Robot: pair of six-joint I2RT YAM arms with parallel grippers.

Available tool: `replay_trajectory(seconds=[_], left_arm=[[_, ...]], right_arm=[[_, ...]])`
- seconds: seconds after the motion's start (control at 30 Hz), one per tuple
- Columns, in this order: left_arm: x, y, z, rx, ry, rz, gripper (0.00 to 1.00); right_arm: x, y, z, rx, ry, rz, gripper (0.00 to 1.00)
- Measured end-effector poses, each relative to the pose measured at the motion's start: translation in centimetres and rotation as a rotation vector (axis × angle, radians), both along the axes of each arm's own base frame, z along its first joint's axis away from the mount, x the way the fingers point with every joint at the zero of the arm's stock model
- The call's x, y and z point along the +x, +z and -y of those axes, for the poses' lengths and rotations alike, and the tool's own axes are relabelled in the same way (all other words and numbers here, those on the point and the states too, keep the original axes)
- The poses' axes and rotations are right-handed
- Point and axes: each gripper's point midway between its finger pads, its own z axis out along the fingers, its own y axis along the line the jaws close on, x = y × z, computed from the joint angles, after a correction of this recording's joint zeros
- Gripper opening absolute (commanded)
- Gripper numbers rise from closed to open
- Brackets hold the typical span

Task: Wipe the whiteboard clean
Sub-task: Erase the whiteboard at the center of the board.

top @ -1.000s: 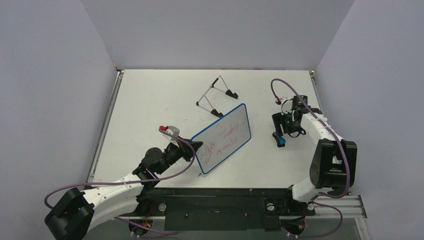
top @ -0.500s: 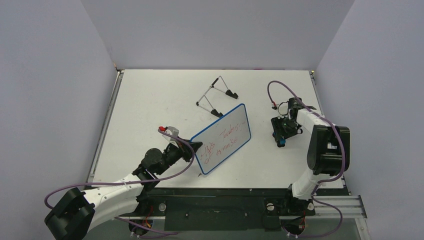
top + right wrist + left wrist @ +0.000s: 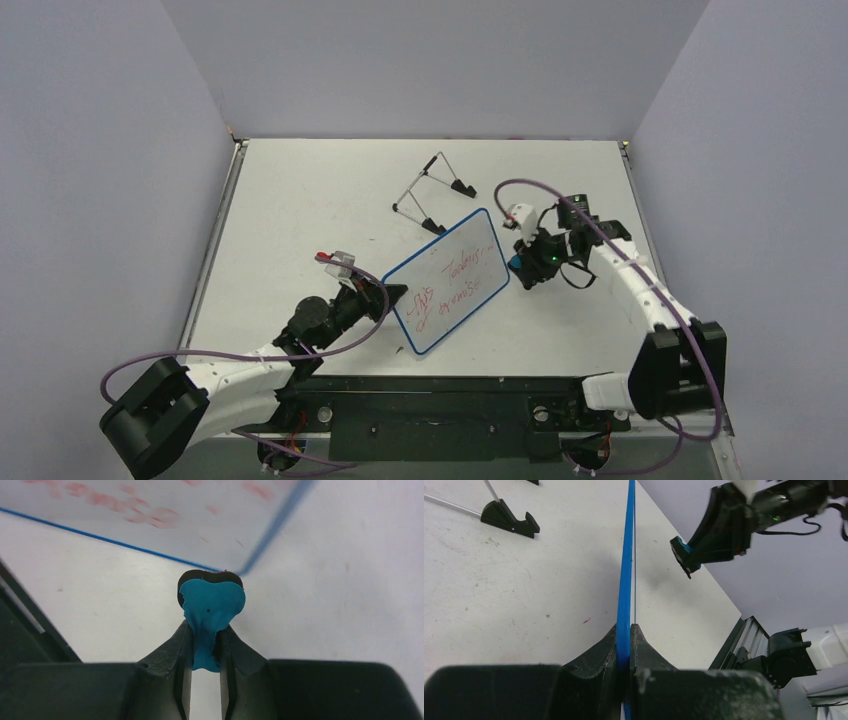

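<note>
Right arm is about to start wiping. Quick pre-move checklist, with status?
1. Board grip: left gripper has its jaws shut on the blue rim of the whiteboard. ok
2. Eraser grip: right gripper has its jaws shut on the blue eraser. ok
3. Approach gap: the left wrist view shows the eraser off the board face, not touching. ok
4. Board clean: red writing covers the face. not ok
5. Wire stand sits behind the board, apart from both arms. ok
6. Wiping side of the eraser faces the board: cannot tell
</note>
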Motion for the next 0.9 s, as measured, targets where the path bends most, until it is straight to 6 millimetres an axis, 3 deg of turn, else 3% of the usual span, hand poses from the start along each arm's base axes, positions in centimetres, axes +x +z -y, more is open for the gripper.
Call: replay_trajectory(seconds=[0.1, 0.17, 0.27, 0.33, 0.6, 0.9], left_arm=[[0.4, -0.4, 0.4, -0.037, 0.008, -0.064, 0.0], [0.8, -0.6, 0.8, -0.062, 0.015, -0.109, 0.0], [1.3, -1.0, 1.3, -0.095, 0.029, -0.176, 0.0], [1.8, -1.2, 1.8, -0.116, 0.039, -0.22, 0.0], [2.6, -1.3, 3.4, -0.145, 0.057, -0.291, 0.0], [3.4, -1.4, 3.1, -0.15, 0.105, -0.318, 0.0]], right_arm=[[-3.2, 4.1, -6.4, 0.049, 0.328, 0.195, 0.0], [-5.1, 5.7, -9.5, 0.08, 0.471, 0.276, 0.0], [-6.2, 6.6, -12.9, 0.084, 0.573, 0.335, 0.0], [-6.1, 6.0, -15.0, 0.051, 0.606, 0.352, 0.0], [-7.0, 2.2, -19.1, -0.165, 0.7, 0.371, 0.0], [-5.6, 3.2, -20.4, -0.28, 0.637, 0.434, 0.0]])
